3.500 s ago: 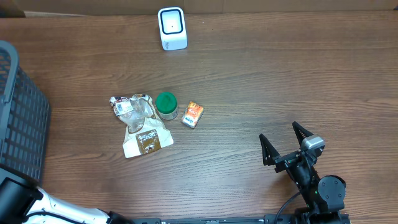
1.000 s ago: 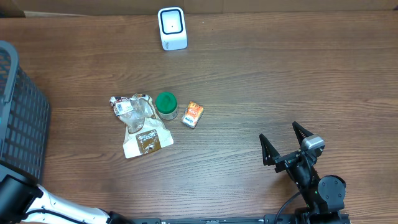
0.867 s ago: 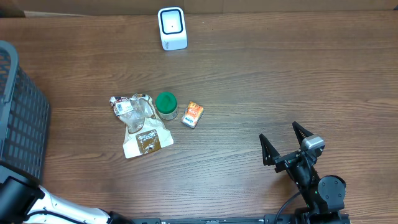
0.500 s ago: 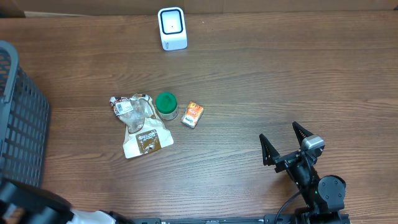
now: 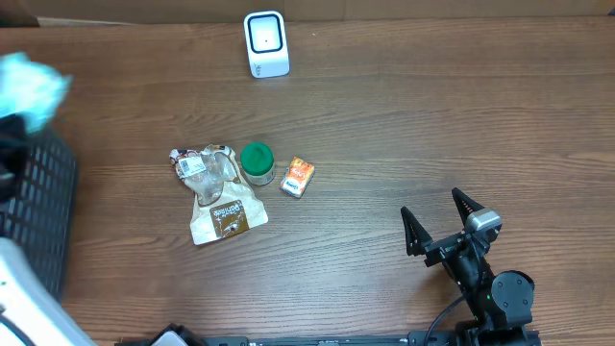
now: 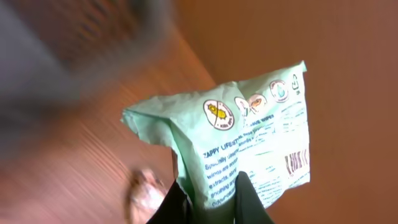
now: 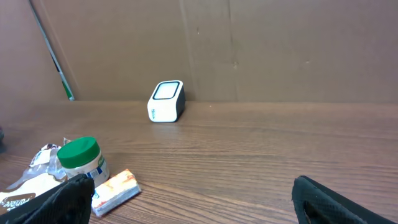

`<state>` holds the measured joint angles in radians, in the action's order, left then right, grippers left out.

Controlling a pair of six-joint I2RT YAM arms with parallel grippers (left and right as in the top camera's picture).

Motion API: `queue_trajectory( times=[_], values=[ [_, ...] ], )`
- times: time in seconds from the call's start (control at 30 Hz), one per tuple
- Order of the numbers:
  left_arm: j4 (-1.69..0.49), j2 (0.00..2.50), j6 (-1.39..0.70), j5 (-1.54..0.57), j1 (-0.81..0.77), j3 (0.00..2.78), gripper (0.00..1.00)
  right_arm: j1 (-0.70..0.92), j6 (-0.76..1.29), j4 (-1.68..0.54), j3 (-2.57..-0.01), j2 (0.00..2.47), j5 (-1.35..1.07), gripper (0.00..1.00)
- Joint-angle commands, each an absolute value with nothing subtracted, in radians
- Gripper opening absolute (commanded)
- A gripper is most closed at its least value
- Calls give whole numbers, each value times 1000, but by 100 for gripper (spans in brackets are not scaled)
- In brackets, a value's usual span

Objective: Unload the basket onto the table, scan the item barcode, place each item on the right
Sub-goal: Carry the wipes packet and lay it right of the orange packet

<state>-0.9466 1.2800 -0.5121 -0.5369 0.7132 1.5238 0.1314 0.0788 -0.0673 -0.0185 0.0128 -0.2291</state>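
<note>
At the far left, a pale green printed pouch [image 5: 27,82] has been brought up over the dark mesh basket [image 5: 38,202] within the last half second. It appears as a blur where nothing was seen before. It is held by the left tool [image 6: 210,186], which is clamped on its lower edge, and a printed barcode [image 6: 297,163] is shown on its face. The pick can be judged done — carriage rightward to the white box-shaped scanner [image 5: 266,43] at the far edge of the brown wooden tabletop [image 5: 432,115] remains. At the near right, the right tool [image 5: 430,202] is left unmoved — spread wide, nothing held.
</note>
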Motion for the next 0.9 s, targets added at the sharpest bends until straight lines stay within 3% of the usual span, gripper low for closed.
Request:
queue_trajectory(
  times=[0.0,0.2,0.43,0.87],
  values=[
    [-1014,1276,-398,-554,518,1525,4,128,86,-61,-8,3,-225,100],
    [-1110,1350,-364,-388,130,1512,4,128,86,-61,-8,3,-225,100],
    [-1076,1545,-375,-395,-167,1512,4,128,86,-61,-8,3,-225,100],
    [-1017,1903,-412,-439,-403,1512,4,128,86,-61,-8,3,-225,100]
  ],
)
